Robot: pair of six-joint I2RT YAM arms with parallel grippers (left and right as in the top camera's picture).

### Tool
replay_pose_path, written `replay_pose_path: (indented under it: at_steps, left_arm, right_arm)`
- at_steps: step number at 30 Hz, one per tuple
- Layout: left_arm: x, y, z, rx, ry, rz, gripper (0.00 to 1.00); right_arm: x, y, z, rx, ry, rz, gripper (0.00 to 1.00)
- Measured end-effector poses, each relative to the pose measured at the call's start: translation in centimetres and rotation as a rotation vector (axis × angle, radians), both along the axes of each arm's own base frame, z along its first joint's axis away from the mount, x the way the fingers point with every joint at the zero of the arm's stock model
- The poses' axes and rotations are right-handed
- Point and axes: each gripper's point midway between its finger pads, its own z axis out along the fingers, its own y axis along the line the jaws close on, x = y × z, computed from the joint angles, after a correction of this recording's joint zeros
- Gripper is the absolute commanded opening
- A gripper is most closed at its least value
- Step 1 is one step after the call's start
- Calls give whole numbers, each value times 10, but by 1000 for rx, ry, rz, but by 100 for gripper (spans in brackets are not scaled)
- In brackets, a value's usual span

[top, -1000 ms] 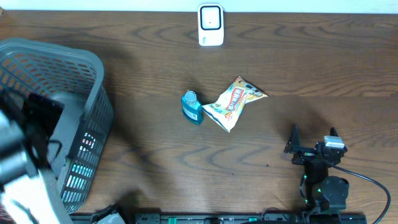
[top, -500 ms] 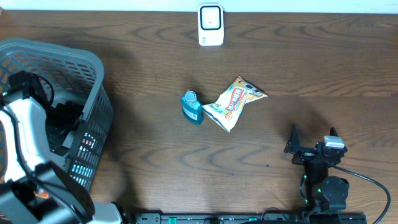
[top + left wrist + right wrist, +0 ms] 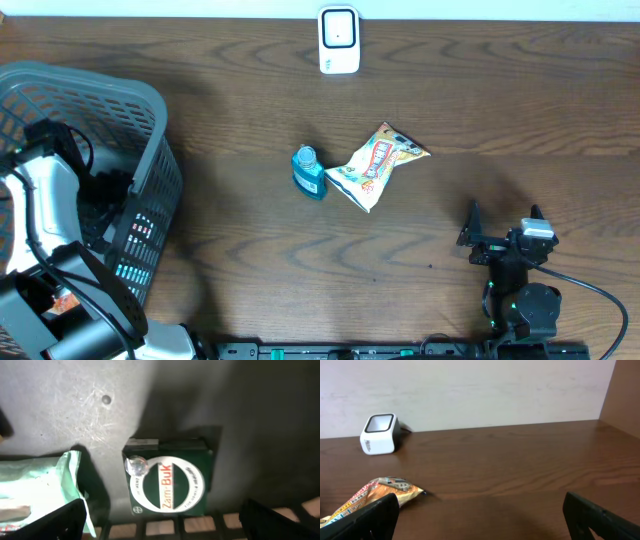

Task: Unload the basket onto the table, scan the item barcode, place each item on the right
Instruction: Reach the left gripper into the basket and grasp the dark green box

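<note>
left end effector (image 3: 161,512) is released, jaws wide, nothing between them. it is down inside the grey basket (image 3: 150,120) at the left end of the table (image 3: 420,290), facing the basket floor. directly under it lies the zam-buk box (image 3: 167,482): dark green, flat on the floor, round white label up, near edge against the slotted basket wall. no barcode readable on the face that shows. a pale green packet (image 3: 35,485) lies just beside the box, not touching as far as i can tell.

right end effector (image 3: 481,502) is also released and empty, high over the table at the near right, well apart from everything.

barcode scanner (image 3: 339,40) stands upright at the far edge of the table, middle. between it and the near edge, around table centre: a small blue bottle (image 3: 309,172) and a snack bag (image 3: 377,165), just beside each other. can't tell whether they touch. both are well apart from the basket and from either arm.
</note>
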Motion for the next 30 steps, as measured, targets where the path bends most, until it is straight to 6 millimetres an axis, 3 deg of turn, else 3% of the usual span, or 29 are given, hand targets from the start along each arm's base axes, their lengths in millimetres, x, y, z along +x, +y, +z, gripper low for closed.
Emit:
replay_pose_path:
  at_steps: [5,17,23,30]
  left_arm:
    - [-10,-3,-18,3,25,-1,98]
    - [-10,-7,-50,3,-21,0,99]
    - [-8,-7,-53,5,-36,0,75]
    - [-7,-7,-53,7,-40,0,63]
  right_arm:
    - [0,0,0,0,0,0,99]
    - [0,0,0,0,0,0,99]
    - [0,0,0,0,0,0,99]
    - [0,0,0,0,0,0,99]
